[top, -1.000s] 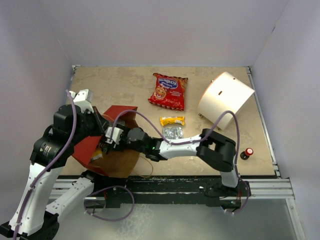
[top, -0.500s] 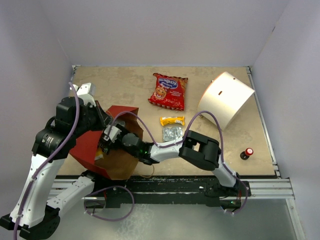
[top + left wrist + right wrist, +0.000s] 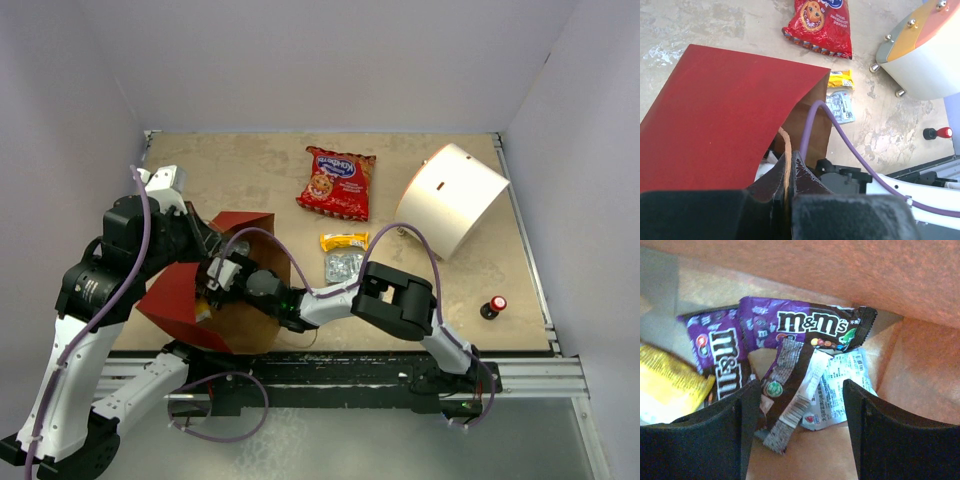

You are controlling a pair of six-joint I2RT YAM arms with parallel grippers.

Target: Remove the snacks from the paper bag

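The right gripper point(image 3: 799, 392), its fingers held apart, is seen deep inside the paper bag point(image 3: 172, 298). It is set over three purple candy packets point(image 3: 805, 325), which are piled beside a pale printed pack point(image 3: 842, 382) and a yellow wrapper point(image 3: 670, 385). The left gripper point(image 3: 787, 175) is clamped on the bag's thin brown loop handle point(image 3: 786, 147). The bag is placed at the near left of the table point(image 3: 240, 170), its mouth turned right. Farther right, a red cookie bag point(image 3: 337, 182), a yellow packet point(image 3: 344, 241) and a silver foil pack point(image 3: 344, 264) are laid out. A white cylinder point(image 3: 452, 198) and a red-capped object point(image 3: 491, 306) are seen beyond them.
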